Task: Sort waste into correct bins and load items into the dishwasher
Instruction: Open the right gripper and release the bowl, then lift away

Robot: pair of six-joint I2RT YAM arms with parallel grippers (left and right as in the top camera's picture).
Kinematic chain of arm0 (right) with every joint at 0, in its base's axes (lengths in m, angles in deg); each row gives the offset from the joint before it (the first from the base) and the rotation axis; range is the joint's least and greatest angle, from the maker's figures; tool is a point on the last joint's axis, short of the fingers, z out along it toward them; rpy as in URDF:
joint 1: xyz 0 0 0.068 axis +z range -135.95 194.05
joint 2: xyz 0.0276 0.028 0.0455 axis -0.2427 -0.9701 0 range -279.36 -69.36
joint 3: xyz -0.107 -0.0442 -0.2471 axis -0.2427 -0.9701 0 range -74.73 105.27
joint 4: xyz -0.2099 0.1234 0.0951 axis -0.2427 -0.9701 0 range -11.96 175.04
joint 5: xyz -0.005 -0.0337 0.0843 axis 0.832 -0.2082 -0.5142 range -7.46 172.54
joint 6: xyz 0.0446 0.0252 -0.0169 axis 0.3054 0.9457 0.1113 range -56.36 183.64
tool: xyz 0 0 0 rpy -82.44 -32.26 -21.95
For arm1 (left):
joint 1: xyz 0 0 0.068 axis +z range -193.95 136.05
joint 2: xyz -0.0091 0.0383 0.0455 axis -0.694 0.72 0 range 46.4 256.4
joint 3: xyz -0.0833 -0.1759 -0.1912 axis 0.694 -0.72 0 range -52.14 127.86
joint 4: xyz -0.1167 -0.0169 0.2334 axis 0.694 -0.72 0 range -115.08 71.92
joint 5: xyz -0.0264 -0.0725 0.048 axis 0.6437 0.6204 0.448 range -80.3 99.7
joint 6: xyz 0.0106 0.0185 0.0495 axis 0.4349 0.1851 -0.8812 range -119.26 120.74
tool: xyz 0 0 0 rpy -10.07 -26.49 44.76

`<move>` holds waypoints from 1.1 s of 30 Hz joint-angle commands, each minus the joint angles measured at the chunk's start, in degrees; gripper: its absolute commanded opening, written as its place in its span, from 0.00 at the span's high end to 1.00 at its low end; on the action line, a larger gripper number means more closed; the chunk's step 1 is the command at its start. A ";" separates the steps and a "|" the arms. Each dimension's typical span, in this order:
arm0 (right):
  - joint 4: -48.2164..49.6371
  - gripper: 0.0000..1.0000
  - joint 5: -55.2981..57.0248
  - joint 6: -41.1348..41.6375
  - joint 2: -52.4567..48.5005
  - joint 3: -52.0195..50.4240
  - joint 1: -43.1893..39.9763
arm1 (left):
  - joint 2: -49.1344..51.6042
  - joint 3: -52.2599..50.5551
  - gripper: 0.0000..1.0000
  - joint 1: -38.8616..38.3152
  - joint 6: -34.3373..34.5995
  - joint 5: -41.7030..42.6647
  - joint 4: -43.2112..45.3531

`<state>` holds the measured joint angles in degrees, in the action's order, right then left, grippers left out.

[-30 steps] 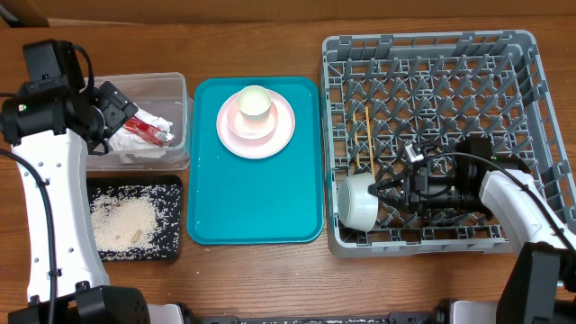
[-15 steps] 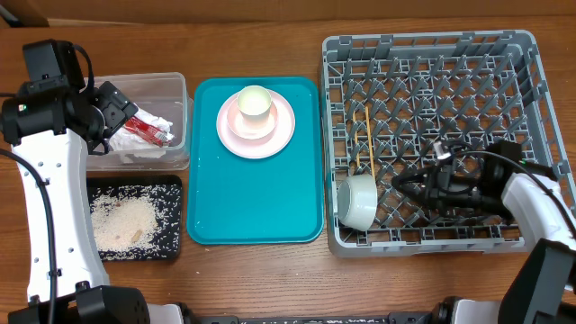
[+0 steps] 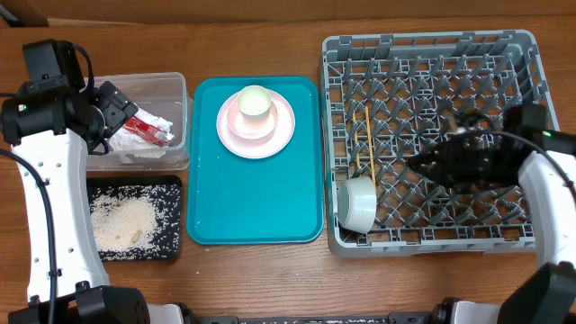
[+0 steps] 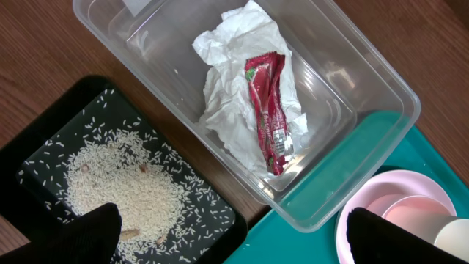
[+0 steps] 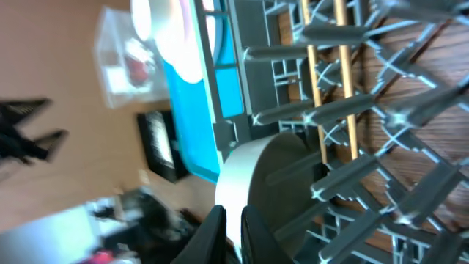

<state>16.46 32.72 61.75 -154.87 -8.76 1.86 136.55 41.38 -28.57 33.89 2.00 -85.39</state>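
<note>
The dish rack (image 3: pixel 423 41) takes up the right end of the counter (image 3: pixel 270 279). In its corner nearest the front edge and the teal tray (image 3: pixel 252 202), the grey-green bowl (image 3: pixel 357 202) stands on its rim, propped between pegs (image 3: pixel 396 193), a pose that would let water drain off. The two chopsticks (image 3: pixel 365 139) lie flat on the lattice just behind it, running front to back. The right pincer (image 3: pixel 421 165) hangs over the rack's middle, apart from the bowl, its jaws closed almost to touching with nothing between them. The bowl looks not quite done with and this arm likely to go back to it next.

The piece after it is likely at mid-counter on the teal tray. The cream cup (image 3: pixel 255 102) sits in the small pink bowl (image 3: pixel 243 123), which sits on the pink plate (image 3: pixel 283 130), a stack best taken apart from the top.

At the left end the waste looks sorted. The napkin (image 4: pixel 227 88) and sauce packet (image 4: pixel 270 110) lie in the clear tub (image 4: pixel 381 95) toward the back edge, and the rice (image 4: pixel 121 191) lies in the black tray (image 4: pixel 44 143) toward the front. The left pincer (image 4: pixel 231 214) hovers over both bins, jaws spread wide and empty, well out of the right arm's way.
</note>
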 commanded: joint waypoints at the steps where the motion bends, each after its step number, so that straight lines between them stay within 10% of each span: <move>1: 0.96 0.93 10.36 4.90 3.69 1.95 7.87 | 0.17 1.09 0.00 0.02 1.16 0.24 0.04; 17: 3.78 0.96 34.12 16.83 3.76 1.86 37.07 | 0.17 1.09 0.00 0.02 1.16 0.24 0.04; 33: -0.44 0.96 53.68 28.04 0.20 1.77 40.92 | 0.17 1.09 0.00 0.02 1.16 0.24 0.04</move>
<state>16.79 76.69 84.50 -154.57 -8.36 42.75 136.55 41.40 -28.57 33.89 2.15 -85.47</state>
